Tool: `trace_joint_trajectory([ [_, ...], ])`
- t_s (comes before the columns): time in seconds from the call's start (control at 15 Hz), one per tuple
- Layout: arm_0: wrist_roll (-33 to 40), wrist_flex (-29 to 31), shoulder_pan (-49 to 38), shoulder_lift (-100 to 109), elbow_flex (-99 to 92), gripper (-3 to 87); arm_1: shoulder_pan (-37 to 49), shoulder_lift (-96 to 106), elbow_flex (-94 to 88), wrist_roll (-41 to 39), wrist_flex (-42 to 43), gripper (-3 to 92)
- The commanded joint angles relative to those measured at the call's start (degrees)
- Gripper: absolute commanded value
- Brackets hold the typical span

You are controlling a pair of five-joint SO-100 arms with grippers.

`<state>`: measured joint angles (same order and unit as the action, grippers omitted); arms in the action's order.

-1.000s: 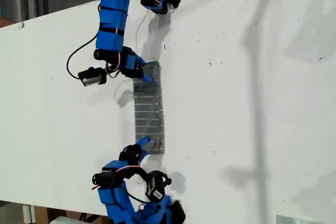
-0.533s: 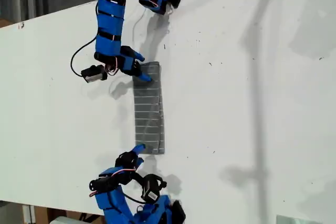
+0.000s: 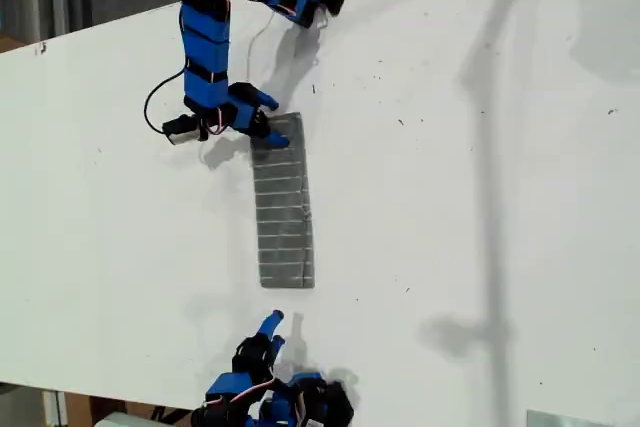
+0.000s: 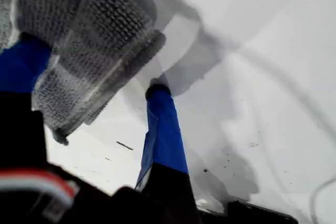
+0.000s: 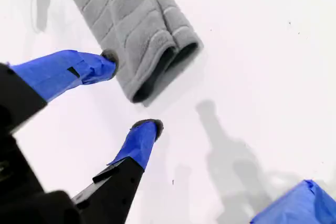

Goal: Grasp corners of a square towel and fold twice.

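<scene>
The towel is laid flat on the white surface as a long narrow folded strip, running from the upper middle toward the lower middle of the exterior view. Its doubled layers are seen at the end shown in the second wrist view, where the rolled fold edges are stacked. My first claw is positioned at the strip's upper end in the exterior view; in the first wrist view the cloth is seen bunched against one finger, while the other finger stands apart from it, so the claw is released. My second claw is also released, its fingers spread, with one fingertip just beside the towel's end and the other held clear above the bare surface.
</scene>
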<state>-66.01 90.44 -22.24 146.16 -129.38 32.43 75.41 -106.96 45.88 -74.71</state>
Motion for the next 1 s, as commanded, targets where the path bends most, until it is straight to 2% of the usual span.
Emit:
trace_joint_trajectory([
  [0.0, -2.64, -0.79, 1.23, 7.65, -2.64, 21.9, 2.02, 4.75, -9.14, 1.76, 1.58, 4.4],
  [0.07, -3.34, -0.79, 1.85, 8.09, -2.99, 21.8, 2.99, 9.4, -13.8, 3.6, 1.93, 0.8],
  [0.33, -4.83, -1.32, 2.55, 12.3, -5.27, 21.8, 3.69, 26.98, -25.14, 15.47, 0.7, -0.1],
  [0.47, -4.83, -1.41, 3.43, 12.04, -5.63, 21.8, -0.88, 37.62, -25.31, 22.5, -5.71, -0.1],
  [0.6, -5.1, -2.11, 3.69, 9.58, -5.45, 21.7, -8.35, 43.77, -15.56, 31.29, -16.87, -0.1],
  [0.8, -4.13, -6.59, 3.25, 9.05, -9.4, 21.7, -9.67, 38.5, 2.37, 28.74, -23.55, -0.1],
  [0.93, -1.76, -11.95, -0.53, 7.56, -15.47, 21.7, -10.81, 33.75, 13.36, 21.88, -19.25, -0.1],
])
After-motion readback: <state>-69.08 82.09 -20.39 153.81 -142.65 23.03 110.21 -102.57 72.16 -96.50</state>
